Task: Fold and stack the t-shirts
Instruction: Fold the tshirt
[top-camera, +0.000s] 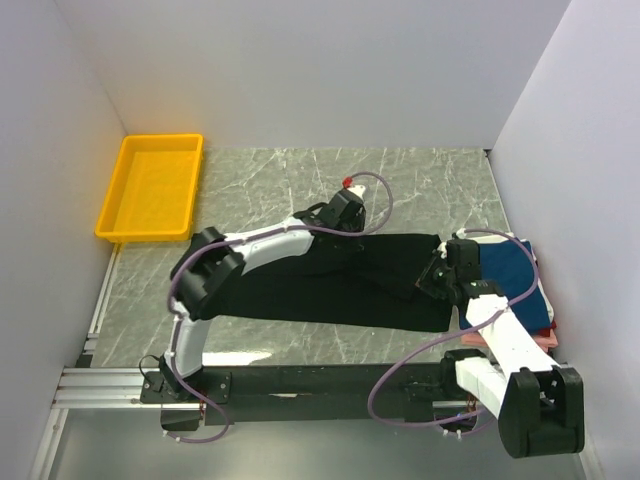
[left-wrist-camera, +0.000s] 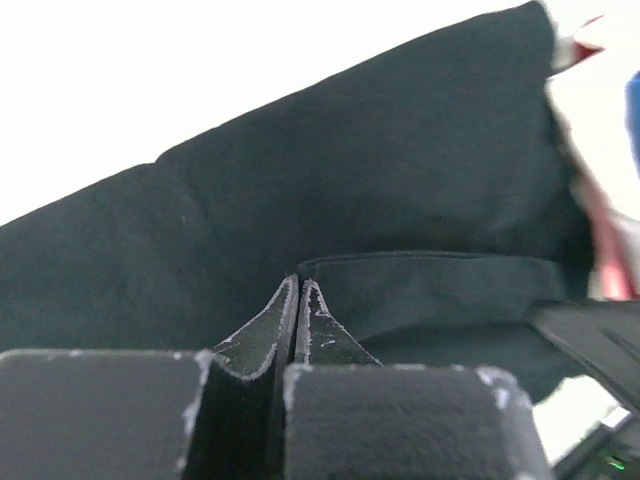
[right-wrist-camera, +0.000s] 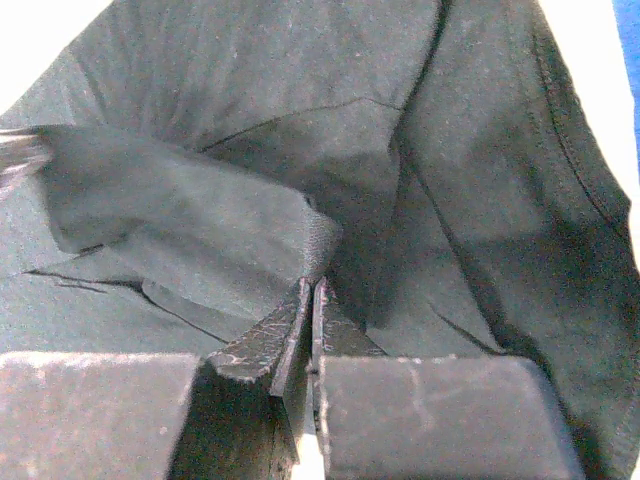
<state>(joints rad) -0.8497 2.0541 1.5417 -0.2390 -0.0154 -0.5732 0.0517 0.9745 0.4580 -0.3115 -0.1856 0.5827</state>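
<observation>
The large black t-shirt (top-camera: 330, 280) lies stretched across the middle of the table. My left gripper (top-camera: 345, 213) is at its far edge, with its jaws shut on a folded hem of the black cloth (left-wrist-camera: 420, 270). My right gripper (top-camera: 437, 278) is at the shirt's right end, shut on a raised fold beside the ribbed collar (right-wrist-camera: 322, 240). A folded navy blue t-shirt (top-camera: 510, 272) lies at the right under the right arm, on a pink/red one (top-camera: 545, 335). A white shirt shows at the edges under the blue one.
The yellow plastic tray (top-camera: 160, 139) stands at the far left by the wall. White walls close in the left, back and right sides. A black rail with cables (top-camera: 300, 380) runs along the near edge.
</observation>
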